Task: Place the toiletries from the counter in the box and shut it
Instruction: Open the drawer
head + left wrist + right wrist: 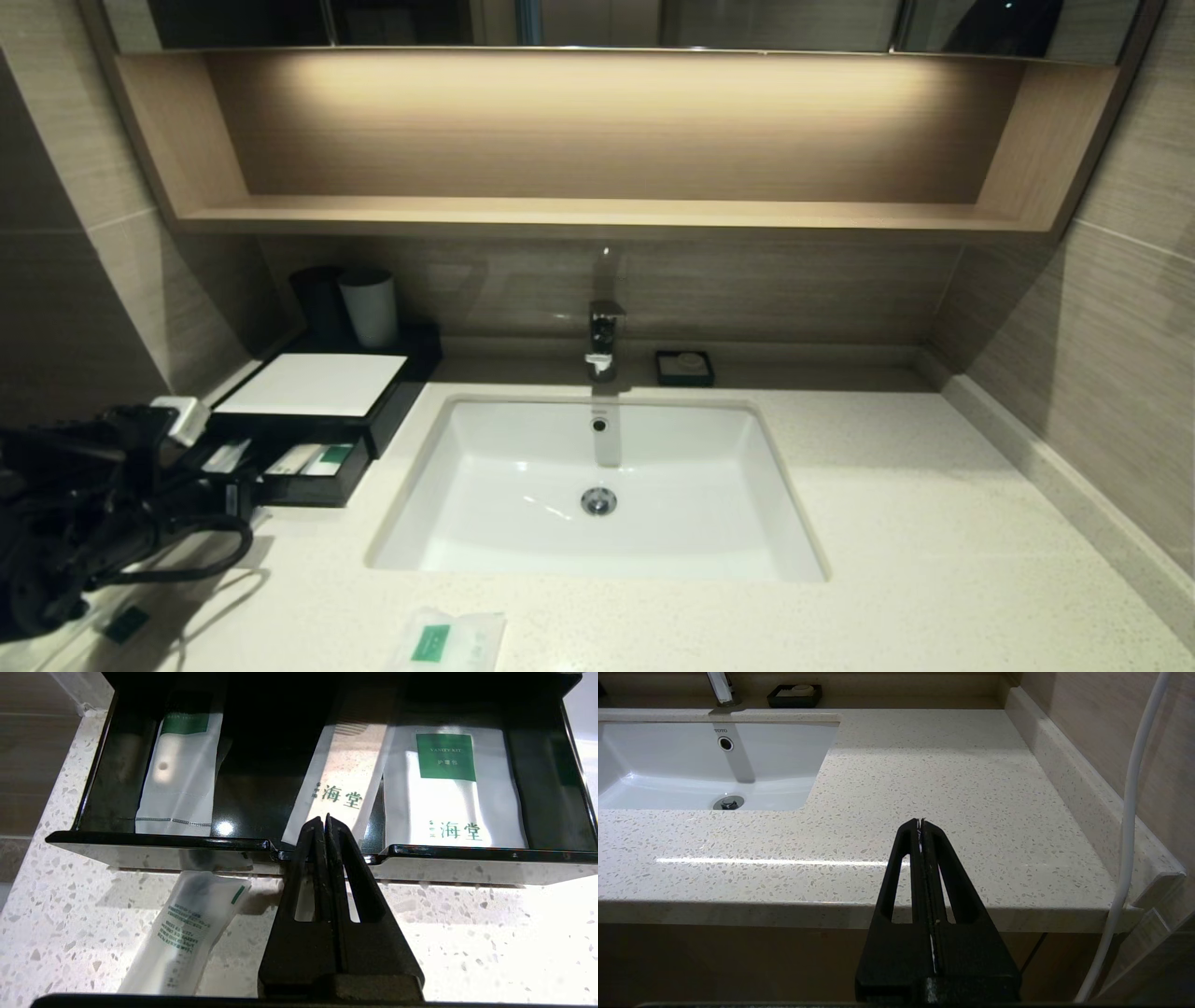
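Observation:
The box (pixel 313 383), black with a white top panel, sits at the counter's (pixel 887 523) back left, and its front drawer (pixel 154 839) is pulled out. Three white toiletries packets lie in the drawer: one on one side (pixel 182 770), a slim one in the middle (pixel 338 788) and a green-labelled one (pixel 451 793). Another packet (pixel 187 933) lies on the counter just in front of the drawer. A flat sachet (pixel 448 642) with a green square rests at the counter's front edge. My left gripper (pixel 324 817) is shut on nothing, with its tips at the notch in the drawer's front rim.
The white sink (pixel 597 485) and tap (pixel 605 338) fill the middle. A small black soap dish (pixel 684 367) stands behind it, and two cups (pixel 369 306) stand behind the box. My right gripper (pixel 920 821) is shut and hangs over the counter's front right edge beside a white cable (pixel 1129 826).

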{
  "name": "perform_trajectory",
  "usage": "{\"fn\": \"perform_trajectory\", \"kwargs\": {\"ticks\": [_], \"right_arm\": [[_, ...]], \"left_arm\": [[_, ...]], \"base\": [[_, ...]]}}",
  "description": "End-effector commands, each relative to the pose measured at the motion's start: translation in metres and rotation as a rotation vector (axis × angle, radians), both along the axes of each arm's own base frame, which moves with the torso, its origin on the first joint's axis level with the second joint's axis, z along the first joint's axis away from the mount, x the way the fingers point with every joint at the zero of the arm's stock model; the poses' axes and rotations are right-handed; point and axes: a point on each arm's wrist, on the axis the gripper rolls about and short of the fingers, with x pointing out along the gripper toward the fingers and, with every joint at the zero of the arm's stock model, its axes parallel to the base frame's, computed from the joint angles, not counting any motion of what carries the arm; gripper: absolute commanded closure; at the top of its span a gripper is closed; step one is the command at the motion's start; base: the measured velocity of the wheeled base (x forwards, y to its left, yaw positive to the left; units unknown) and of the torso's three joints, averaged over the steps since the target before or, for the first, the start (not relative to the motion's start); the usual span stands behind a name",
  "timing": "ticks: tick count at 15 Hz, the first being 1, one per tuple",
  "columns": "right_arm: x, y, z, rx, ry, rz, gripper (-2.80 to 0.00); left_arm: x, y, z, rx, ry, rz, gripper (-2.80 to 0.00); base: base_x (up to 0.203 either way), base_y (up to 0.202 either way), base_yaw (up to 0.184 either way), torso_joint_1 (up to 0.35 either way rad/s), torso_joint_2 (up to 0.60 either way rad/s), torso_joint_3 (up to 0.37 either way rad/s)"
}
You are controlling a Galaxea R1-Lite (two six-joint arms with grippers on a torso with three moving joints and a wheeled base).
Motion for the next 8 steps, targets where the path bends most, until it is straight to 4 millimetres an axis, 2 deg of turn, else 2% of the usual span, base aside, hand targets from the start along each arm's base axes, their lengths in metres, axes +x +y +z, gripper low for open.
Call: {"fn": "perform_trajectory", "kwargs": {"ticks": [1, 8], "right_arm": [[0.0, 0.0, -0.0001, 0.0, 0.0, 0.0, 0.0], [0.0001, 0.0, -0.0004, 0.0, 0.001, 0.0, 0.0]], "left_arm": [[-0.0042, -0.0012, 0.0033, 0.003, -0.009, -0.002, 0.0], [-0.0076, 0.0036, 0.0068, 0.005, -0.017, 0.018, 0.0]], "base": [[0.0, 0.0, 0.0, 0.0, 0.0, 0.0], [0.0, 0.0, 0.0, 0.0, 0.0, 0.0]]}}
